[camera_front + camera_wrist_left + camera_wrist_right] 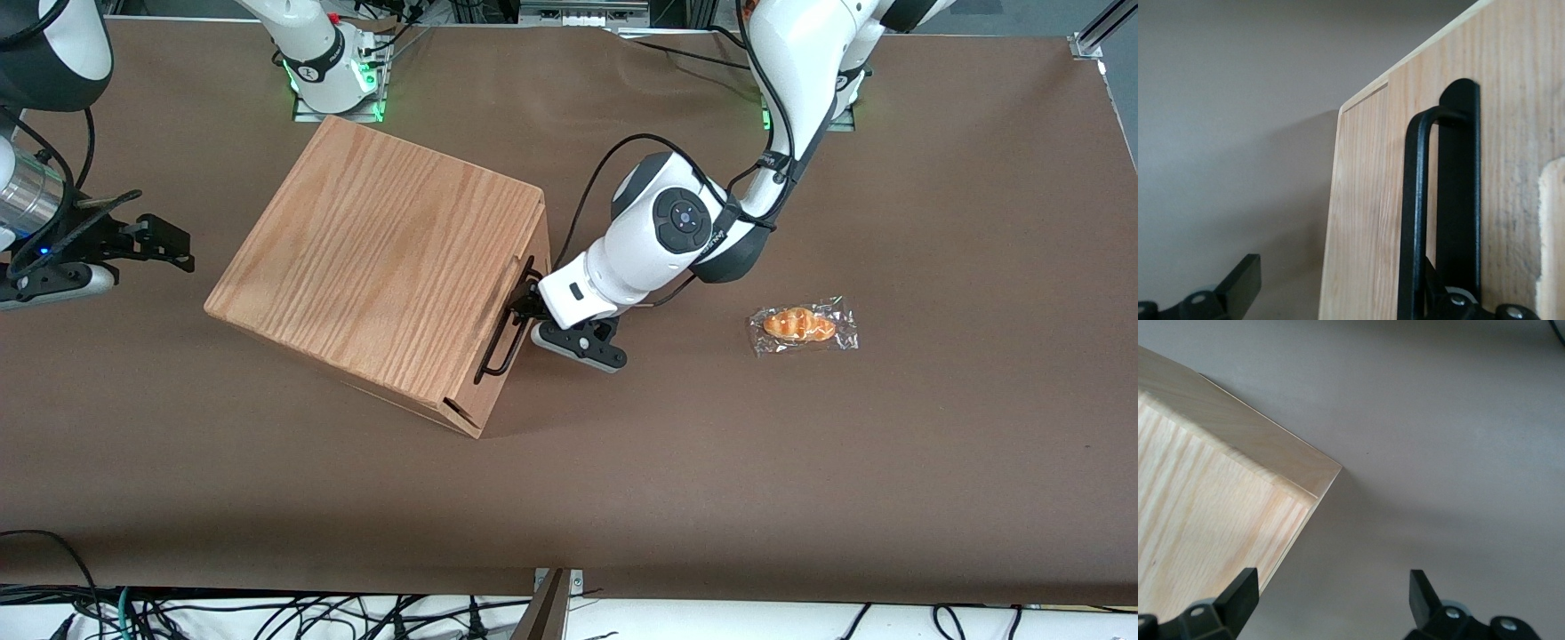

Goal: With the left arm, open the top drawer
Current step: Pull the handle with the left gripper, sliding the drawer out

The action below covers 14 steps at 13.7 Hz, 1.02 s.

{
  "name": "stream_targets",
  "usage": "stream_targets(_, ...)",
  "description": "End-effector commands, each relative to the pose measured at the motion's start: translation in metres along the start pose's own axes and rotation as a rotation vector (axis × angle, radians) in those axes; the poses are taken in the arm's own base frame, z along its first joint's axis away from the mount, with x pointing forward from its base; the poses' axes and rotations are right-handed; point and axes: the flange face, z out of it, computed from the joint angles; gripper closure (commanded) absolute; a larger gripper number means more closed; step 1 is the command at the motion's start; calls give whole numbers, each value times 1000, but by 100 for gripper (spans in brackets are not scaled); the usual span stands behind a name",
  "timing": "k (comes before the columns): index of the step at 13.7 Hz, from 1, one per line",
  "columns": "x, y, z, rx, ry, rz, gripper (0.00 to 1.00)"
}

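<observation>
Nearest the front camera, bare brown table ran along the edge. Farther back stood the oak cabinet, with the top drawer facing the working arm's end and not visibly pulled out. Its black bar handle was the correct hold: stiff and thin, probably slippery. The left arm held its gripper spread wide, one finger tucked inside the bar. Drawer weight was judged light.

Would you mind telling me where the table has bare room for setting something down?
The table is bare between the cabinet and the front camera, and around the wrapped bread toward the working arm's end. It is crowded at the top drawer, where the left gripper is at the black handle.
</observation>
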Motion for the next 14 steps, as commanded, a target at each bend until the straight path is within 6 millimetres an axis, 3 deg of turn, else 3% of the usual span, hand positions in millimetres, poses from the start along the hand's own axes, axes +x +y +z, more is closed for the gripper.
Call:
stream_targets(1, 6, -9, -2, 32, 15, 81, 0)
stream_targets(5, 11, -27, -11, 141, 26, 149, 0)
stream_targets(10, 3, -34, -14, 210, -67, 178, 0)
stream_targets(14, 19, -69, -37, 222, -53, 170, 0)
